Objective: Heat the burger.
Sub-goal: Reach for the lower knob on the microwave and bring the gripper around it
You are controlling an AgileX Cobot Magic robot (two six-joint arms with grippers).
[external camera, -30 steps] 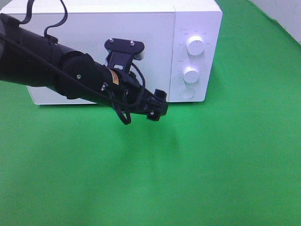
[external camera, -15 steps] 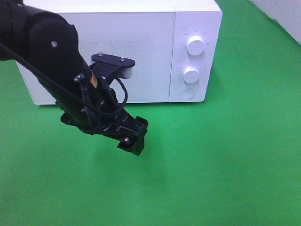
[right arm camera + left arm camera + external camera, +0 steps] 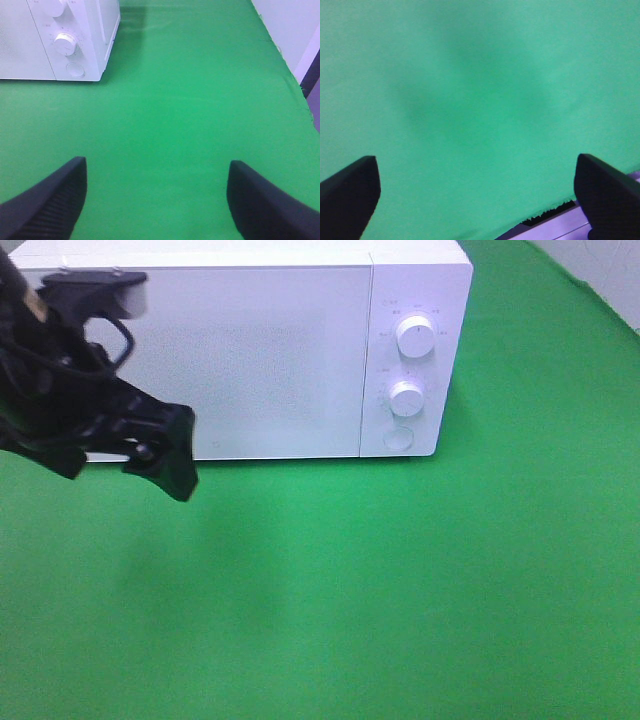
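Table under green cloth (image 3: 400,590), bearing one appliance.
White microwave (image 3: 260,350) stands on the far part of the cloth, door shut. Control panel at its right end: upper dial (image 3: 415,335), lower dial (image 3: 406,398), round button (image 3: 399,437) beneath. The cloth's edge shows at the far right corner.

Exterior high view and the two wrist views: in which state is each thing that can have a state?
microwave door, shut.
left pincer, open, holding nothing.
right pincer, open, holding nothing.
knobs, setting too small to read.
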